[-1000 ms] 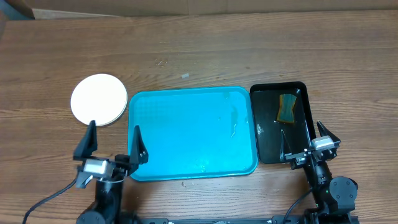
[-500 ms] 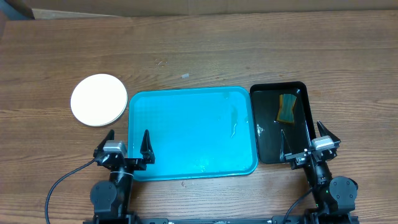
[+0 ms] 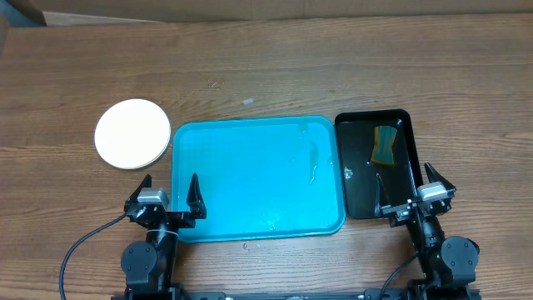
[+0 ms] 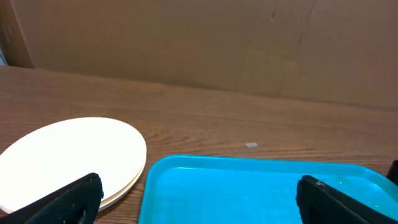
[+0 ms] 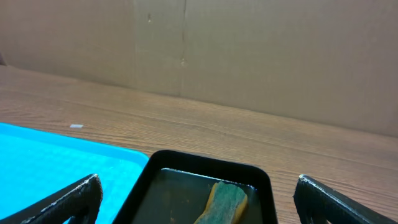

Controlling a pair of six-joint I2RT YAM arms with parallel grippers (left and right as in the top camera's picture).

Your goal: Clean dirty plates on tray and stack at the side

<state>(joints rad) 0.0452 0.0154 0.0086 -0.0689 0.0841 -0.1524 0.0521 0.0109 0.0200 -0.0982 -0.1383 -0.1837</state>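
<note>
A stack of round plates (image 3: 132, 134), white on top with a pale yellow rim under it, lies on the wood left of the turquoise tray (image 3: 225, 150); it also shows in the left wrist view (image 4: 68, 155). The tray (image 4: 249, 186) holds no plates, only wet streaks. My left gripper (image 3: 167, 196) is open and empty over the tray's front left corner. My right gripper (image 3: 410, 187) is open and empty at the front end of the black tray. The tray's edge shows in the right wrist view (image 5: 56, 162).
A narrow glossy black tray (image 3: 358, 167) with water stands right of the turquoise tray and holds a green and yellow sponge (image 3: 384, 145), also in the right wrist view (image 5: 224, 202). A cardboard wall (image 4: 217, 43) runs along the table's far edge.
My left gripper has moved right from beside the plate stack to the tray's front left corner, then stayed still. The right arm has not moved.
</note>
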